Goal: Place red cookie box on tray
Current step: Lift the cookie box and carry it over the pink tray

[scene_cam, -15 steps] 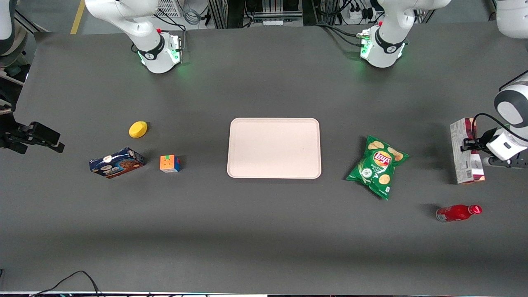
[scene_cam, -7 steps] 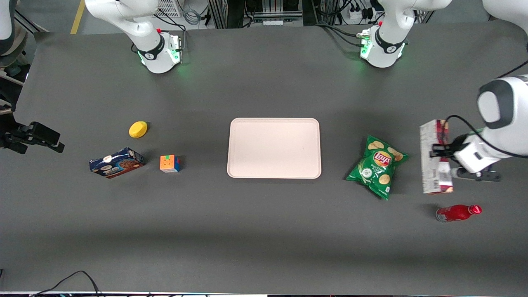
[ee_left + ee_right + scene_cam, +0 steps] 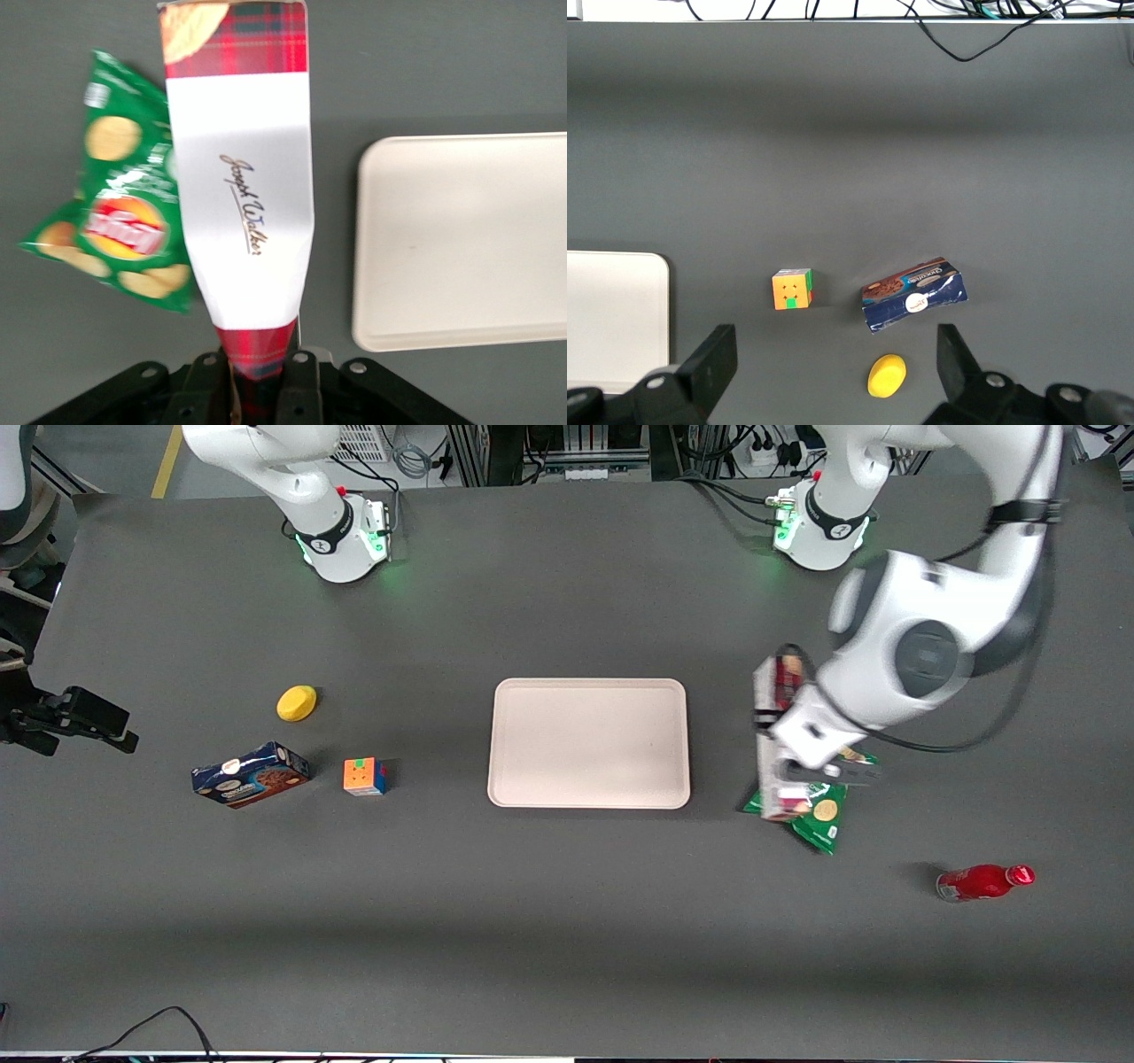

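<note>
The red cookie box point(image 3: 773, 737) hangs in the air, held by my gripper point(image 3: 802, 755) above the green chip bag point(image 3: 819, 819). In the left wrist view the box's point(image 3: 241, 195) tartan face with its white label reaches away from the fingers point(image 3: 299, 381), which are shut on its near end. The pale beige tray point(image 3: 589, 742) lies flat at the table's middle, a short gap from the box toward the parked arm's end; its bare surface point(image 3: 461, 239) shows beside the box.
A red bottle point(image 3: 983, 882) lies nearer the front camera, toward the working arm's end. A colour cube point(image 3: 364, 776), a dark blue cookie box point(image 3: 251, 774) and a yellow object point(image 3: 297, 702) lie toward the parked arm's end.
My gripper has carried the red cookie box from the working arm's end of the table toward the tray, and it now hangs over the chip bag.
</note>
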